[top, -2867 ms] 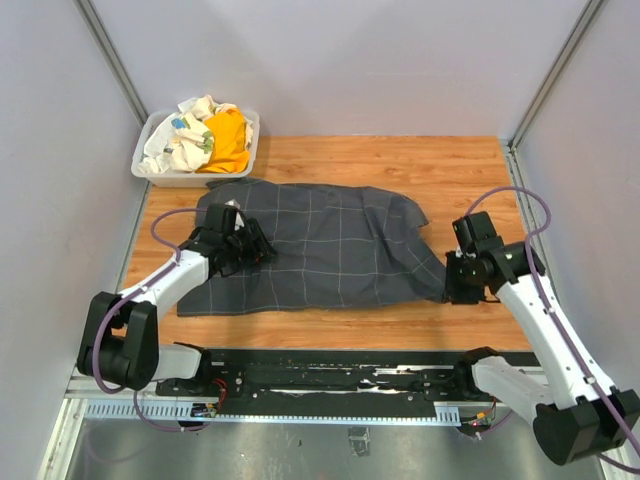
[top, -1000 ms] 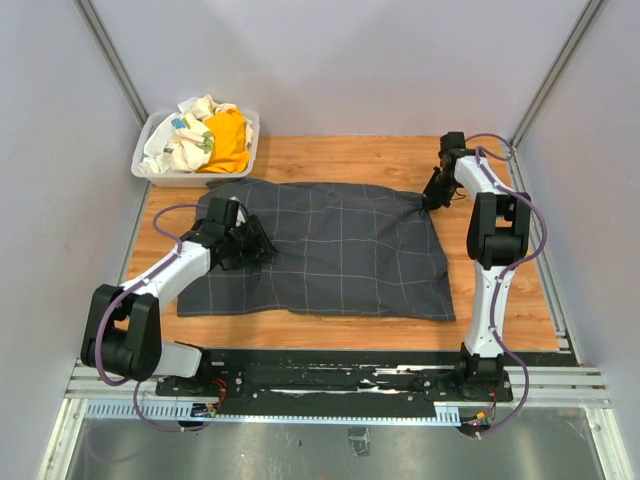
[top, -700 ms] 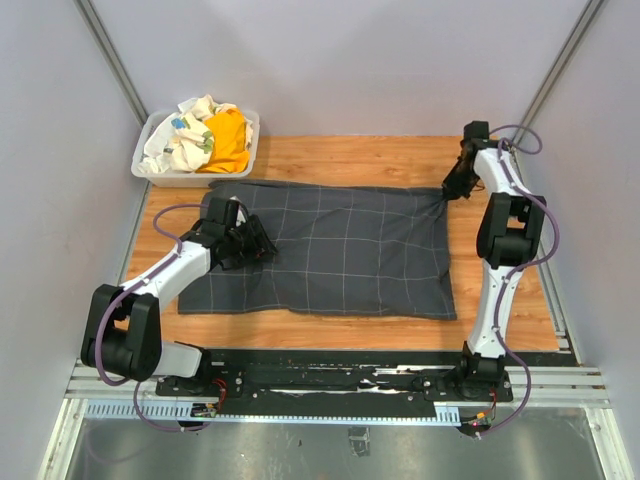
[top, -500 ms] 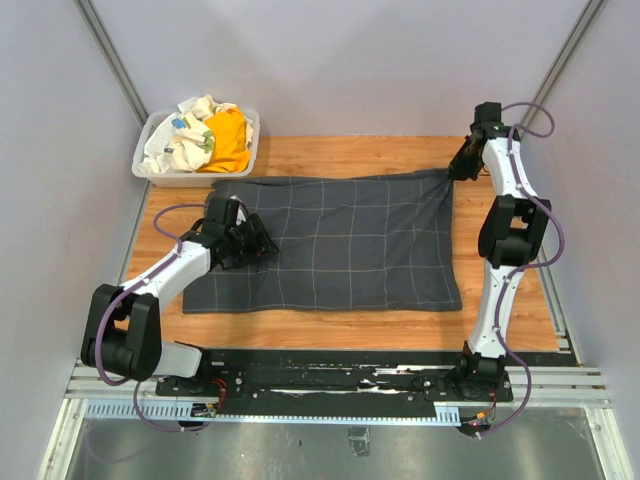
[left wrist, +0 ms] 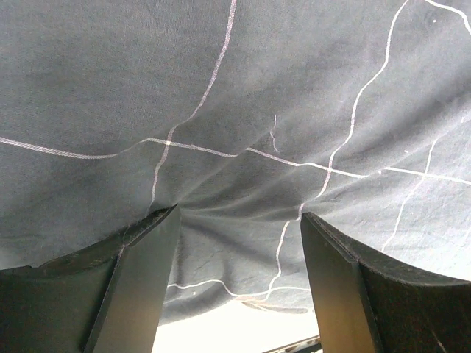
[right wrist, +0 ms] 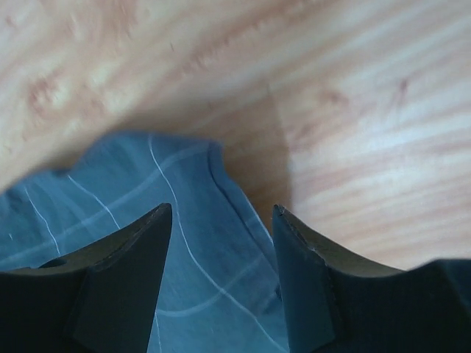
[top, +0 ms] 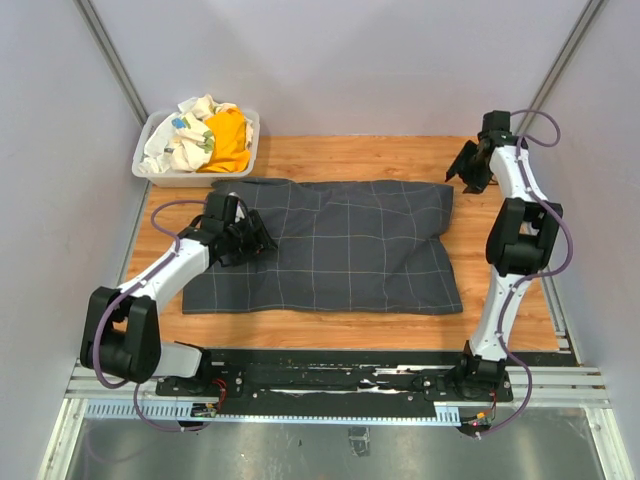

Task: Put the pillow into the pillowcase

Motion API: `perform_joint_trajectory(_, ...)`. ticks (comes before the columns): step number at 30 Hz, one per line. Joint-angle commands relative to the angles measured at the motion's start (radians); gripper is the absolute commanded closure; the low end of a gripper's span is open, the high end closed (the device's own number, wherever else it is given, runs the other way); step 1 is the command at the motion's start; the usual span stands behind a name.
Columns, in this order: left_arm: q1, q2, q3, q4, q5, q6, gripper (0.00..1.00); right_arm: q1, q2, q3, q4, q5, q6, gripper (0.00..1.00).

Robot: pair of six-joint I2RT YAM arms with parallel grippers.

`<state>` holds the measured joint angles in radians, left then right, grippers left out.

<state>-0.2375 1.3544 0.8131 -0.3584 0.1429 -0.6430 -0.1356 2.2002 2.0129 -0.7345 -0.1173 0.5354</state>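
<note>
right gripper (right wrist: pixel 221 211) now off pillowcase (top: pixel 340 245), wooden table (top: pixel 370 155)

Pillowcase (top: pixel 330 245) mid-table, bin (top: pixel 170 180) far left

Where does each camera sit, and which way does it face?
Top external: fixed above and behind the bases, looking down on the table; both arms show, left tool and right tool at the pillowcase.
Left wrist: on the left arm, looking down between its open fingers at gridded pillowcase fabric.
Right wrist: on the right arm, looking down between its open fingers at a pillowcase corner and the table.
Shared: all show the pillowcase; top and right wrist both show its far right corner.
</note>
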Motion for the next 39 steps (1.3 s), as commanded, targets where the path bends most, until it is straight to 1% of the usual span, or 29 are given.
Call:
perform_joint_trajectory(1,0.016,-0.031,0.024,-0.031,-0.054,0.034,0.27,0.023,-0.192,-0.155,0.022,-0.017,-0.037,0.42)
perform_joint_trajectory(4,0.014,-0.039,0.023,-0.02,-0.045,0.035,0.26,0.056,-0.284,-0.249,0.003,-0.041,-0.051,0.43)
perform_joint_trajectory(7,0.016,-0.032,0.031,-0.021,-0.051,0.047,0.26,0.09,-0.376,-0.379,-0.007,-0.05,-0.04,0.44)
perform_joint_trajectory(11,0.015,-0.068,0.031,0.003,-0.05,0.053,0.24,0.134,-0.496,-0.524,0.032,-0.087,-0.035,0.42)
perform_joint_trajectory(16,0.018,-0.134,0.047,0.002,-0.093,0.072,0.2,0.165,-0.616,-0.617,0.05,-0.118,-0.043,0.38)
perform_joint_trajectory(19,0.024,-0.17,0.06,-0.008,-0.121,0.077,0.17,0.178,-0.661,-0.658,0.07,-0.162,-0.055,0.33)
perform_joint_trajectory(24,0.048,-0.226,0.089,-0.028,-0.144,0.068,0.14,0.246,-0.694,-0.692,0.034,-0.162,-0.101,0.3)
perform_joint_trajectory(26,0.05,-0.245,0.093,-0.025,-0.142,0.067,0.14,0.281,-0.703,-0.719,0.032,-0.126,-0.112,0.24)
perform_joint_trajectory(31,0.052,-0.253,0.084,-0.031,-0.124,0.063,0.14,0.291,-0.654,-0.809,0.015,-0.126,-0.098,0.29)
perform_joint_trajectory(36,0.052,-0.257,0.045,-0.016,-0.108,0.056,0.14,0.295,-0.612,-0.912,0.063,-0.11,-0.07,0.29)
perform_joint_trajectory(39,0.052,-0.251,0.029,-0.007,-0.103,0.053,0.14,0.301,-0.556,-0.927,0.081,-0.111,-0.066,0.3)
